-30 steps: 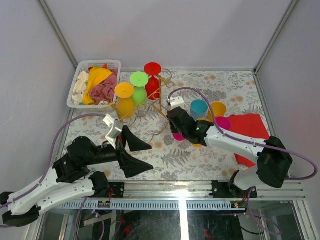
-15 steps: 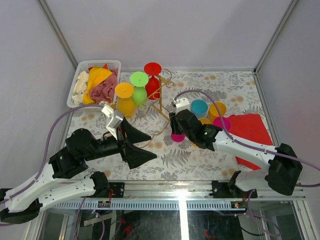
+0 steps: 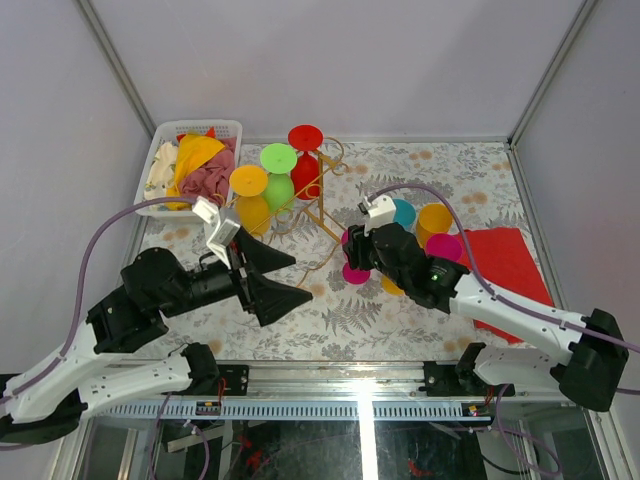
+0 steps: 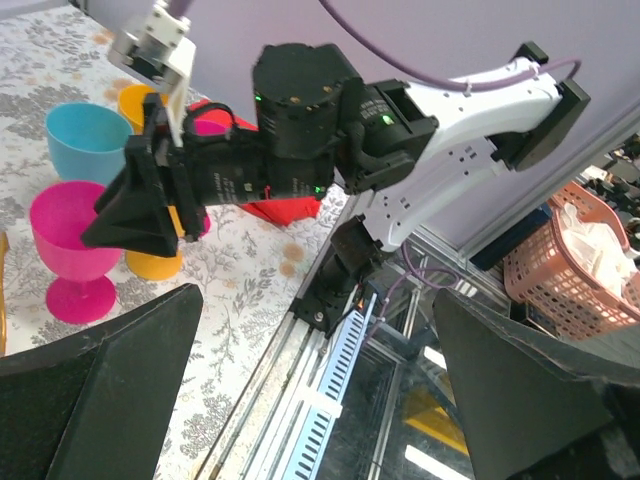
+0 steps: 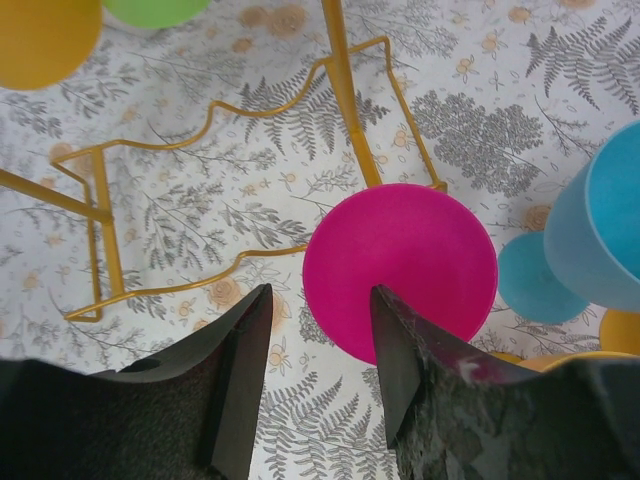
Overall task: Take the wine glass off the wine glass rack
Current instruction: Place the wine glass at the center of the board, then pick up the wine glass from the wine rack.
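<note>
Currently the right claw is part-open and holding nothing, hanging over the pink glass. That glass is off the rack and stands upright on the counter, just beside the rack's wire foot. The yellow glass, green glass and red glass hang on the rack. The left claw is wide, empty, and near the rack's front. Risks: the right claw's fingers sit close over the pink rim, so a sideways pull-out could clip it and tip it into the wire or the teal cup. If the left claw goes in this wide, a finger could hook a rail and drag the whole rack. No brand, label or writing I can read.
</note>
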### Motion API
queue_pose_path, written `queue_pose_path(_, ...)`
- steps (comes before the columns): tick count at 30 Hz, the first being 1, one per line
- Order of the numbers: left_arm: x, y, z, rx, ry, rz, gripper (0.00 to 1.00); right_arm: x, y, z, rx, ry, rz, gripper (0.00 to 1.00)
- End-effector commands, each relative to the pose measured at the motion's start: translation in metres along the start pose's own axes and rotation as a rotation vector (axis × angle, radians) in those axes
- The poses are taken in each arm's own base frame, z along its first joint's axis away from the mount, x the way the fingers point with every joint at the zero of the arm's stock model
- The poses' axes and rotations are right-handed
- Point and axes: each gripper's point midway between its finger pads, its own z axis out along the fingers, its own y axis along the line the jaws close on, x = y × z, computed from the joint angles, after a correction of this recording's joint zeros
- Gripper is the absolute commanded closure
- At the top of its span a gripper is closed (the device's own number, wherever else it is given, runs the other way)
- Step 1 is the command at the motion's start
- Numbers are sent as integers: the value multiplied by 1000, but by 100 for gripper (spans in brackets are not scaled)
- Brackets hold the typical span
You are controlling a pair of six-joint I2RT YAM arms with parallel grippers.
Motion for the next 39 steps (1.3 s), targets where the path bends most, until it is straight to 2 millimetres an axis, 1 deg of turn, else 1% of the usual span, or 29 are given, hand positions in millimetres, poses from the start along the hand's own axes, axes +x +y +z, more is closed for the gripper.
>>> queue_pose_path(1, -21, 13, 10, -94, -48, 36, 0, -27, 9, -11, -58, -100, 53, 48)
queue_pose_path(4, -34, 20, 21, -148, -45, 62, 0, -31, 11, -18, -80, -123, 73, 48)
queue_pose_path(5, -38, 23, 23, -174, -41, 70, 0, -34, 10, -21, -86, -136, 78, 45)
queue_pose_path(7, -48, 36, 26, -261, -49, 82, 0, -35, 8, -25, -83, -152, 86, 40)
queue_pose_path(9, -56, 47, 25, -331, -54, 107, 0, -41, 5, -33, -84, -191, 103, 35)
queue_pose_path(12, -73, 56, 19, -401, -97, 143, 0, -48, 3, -45, -106, -243, 122, 30)
queue_pose_path(16, -95, 76, -2, -554, -162, 185, 0, -56, 6, -63, -171, -322, 150, 23)
queue_pose_path(19, -97, 89, -8, -618, -154, 232, 0, -62, 9, -74, -218, -372, 169, 19)
queue_pose_path(21, -99, 102, -10, -673, -141, 248, 0, -65, 10, -80, -235, -390, 181, 18)
queue_pose_path(22, -103, 116, -15, -740, -148, 245, 0, -66, 11, -82, -244, -395, 185, 18)
queue_pose_path(23, -108, 134, -25, -847, -174, 241, 0, -68, 11, -84, -249, -400, 190, 17)
queue_pose_path(24, -110, 148, -33, -926, -195, 246, 0, -68, 11, -84, -253, -403, 194, 17)
queue_pose_path(25, -111, 159, -37, -975, -205, 267, 0, -68, 12, -85, -255, -405, 197, 17)
queue_pose_path(26, -116, 166, -40, -1001, -229, 283, 0, -68, 13, -85, -261, -404, 200, 17)
queue_pose_path(28, -126, 178, -45, -1003, -250, 286, 0, -67, 14, -84, -265, -396, 194, 17)
queue_pose_path(29, -130, 182, -45, -979, -248, 281, 0, -66, 14, -83, -263, -390, 190, 17)
queue_pose_path(31, -141, 196, -50, -975, -238, 251, 0, -65, 12, -82, -249, -381, 182, 17)
queue_pose_path(34, -142, 219, -50, -968, -195, 209, 0, -65, 11, -81, -242, -378, 174, 17)
queue_pose_path(39, -152, 233, -66, -872, -209, 100, 0, -66, 9, -82, -227, -375, 156, 17)
